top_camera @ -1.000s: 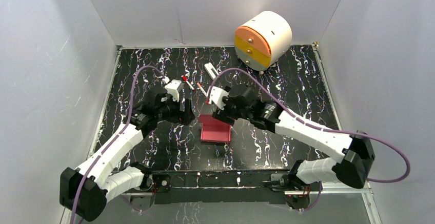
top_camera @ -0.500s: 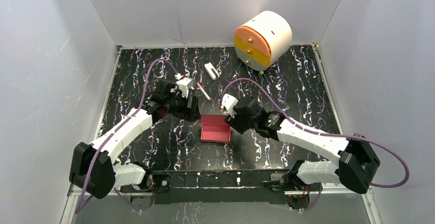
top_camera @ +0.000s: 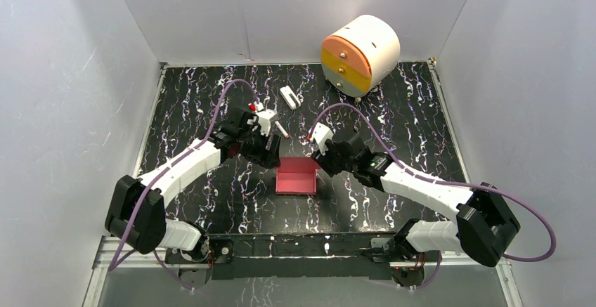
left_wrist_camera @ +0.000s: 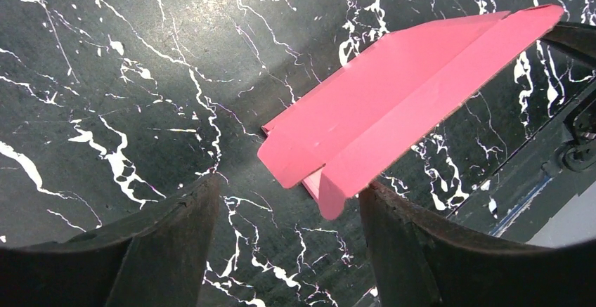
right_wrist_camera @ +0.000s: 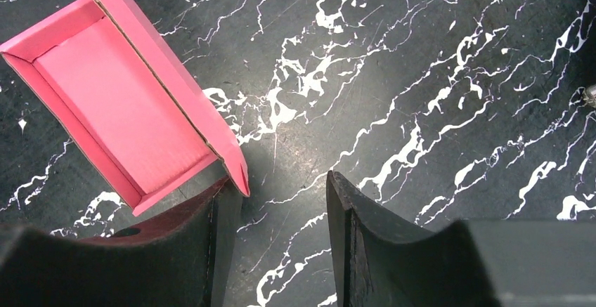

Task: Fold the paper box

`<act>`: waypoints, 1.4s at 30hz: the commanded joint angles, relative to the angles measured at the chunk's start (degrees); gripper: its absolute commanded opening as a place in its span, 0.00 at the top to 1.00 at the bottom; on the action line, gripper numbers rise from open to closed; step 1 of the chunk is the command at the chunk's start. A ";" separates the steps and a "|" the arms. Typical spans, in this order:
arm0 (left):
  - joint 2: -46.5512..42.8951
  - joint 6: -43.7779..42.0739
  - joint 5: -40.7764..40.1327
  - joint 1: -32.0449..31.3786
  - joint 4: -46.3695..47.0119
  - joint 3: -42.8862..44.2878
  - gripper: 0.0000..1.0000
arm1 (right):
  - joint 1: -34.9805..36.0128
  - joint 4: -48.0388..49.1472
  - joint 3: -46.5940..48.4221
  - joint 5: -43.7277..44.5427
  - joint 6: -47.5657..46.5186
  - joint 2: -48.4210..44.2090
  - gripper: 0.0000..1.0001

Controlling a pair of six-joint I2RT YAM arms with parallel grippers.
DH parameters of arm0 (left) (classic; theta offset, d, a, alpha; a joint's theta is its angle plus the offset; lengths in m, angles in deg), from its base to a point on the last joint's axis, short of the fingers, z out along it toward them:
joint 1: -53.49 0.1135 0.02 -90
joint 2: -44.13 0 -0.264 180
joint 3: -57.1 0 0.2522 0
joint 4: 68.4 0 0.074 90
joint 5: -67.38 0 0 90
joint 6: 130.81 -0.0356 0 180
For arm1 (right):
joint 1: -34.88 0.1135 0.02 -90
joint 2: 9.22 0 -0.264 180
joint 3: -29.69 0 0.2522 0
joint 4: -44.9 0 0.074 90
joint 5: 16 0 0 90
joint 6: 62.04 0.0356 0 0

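The paper box (top_camera: 296, 179) lies open on the middle of the bench (top_camera: 393, 110). Left fingers (left_wrist_camera: 176, 251) stand apart at its 10 o'clock corner, right fingers (right_wrist_camera: 365, 251) apart at 2. Only the left pair seems to straddle a wall; centre the card before pinching, then fold evenly.

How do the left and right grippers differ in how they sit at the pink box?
The left gripper stands wider open than the right gripper. The paper box pokes a corner into the left gripper's gap; the right gripper's gap shows mostly bare table, the box's corner at one fingertip. Left sits at the box's far-left corner, right at its far-right. Shared: both open, neither clamped on the box.
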 commanded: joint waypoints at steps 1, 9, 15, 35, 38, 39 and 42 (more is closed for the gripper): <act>1.51 -1.33 -0.28 -0.52 -2.11 2.60 0.32 | -0.39 4.20 -0.81 -1.87 0.33 0.49 0.45; 3.35 -1.37 0.38 -1.03 -2.91 2.84 0.41 | -0.49 4.20 -1.28 -1.87 0.33 1.61 0.45; 4.55 -0.68 1.21 -1.37 -3.02 3.26 0.51 | -0.49 4.20 -1.31 -1.87 0.33 2.82 0.45; 0.40 -0.87 -4.54 -1.68 -5.62 4.14 0.64 | -0.65 4.20 -3.88 -1.87 0.33 -5.39 0.45; -2.01 -1.28 -5.39 -1.41 -5.57 4.34 0.54 | -0.73 4.20 -4.97 -1.87 0.33 -9.99 0.45; -2.51 -1.48 -5.30 -1.28 -5.66 4.47 0.52 | -0.75 4.20 -5.04 -1.87 0.33 -11.15 0.45; -3.24 -2.76 -5.23 -1.00 -6.49 5.20 0.46 | -0.75 4.20 -5.17 -1.87 0.33 -13.07 0.45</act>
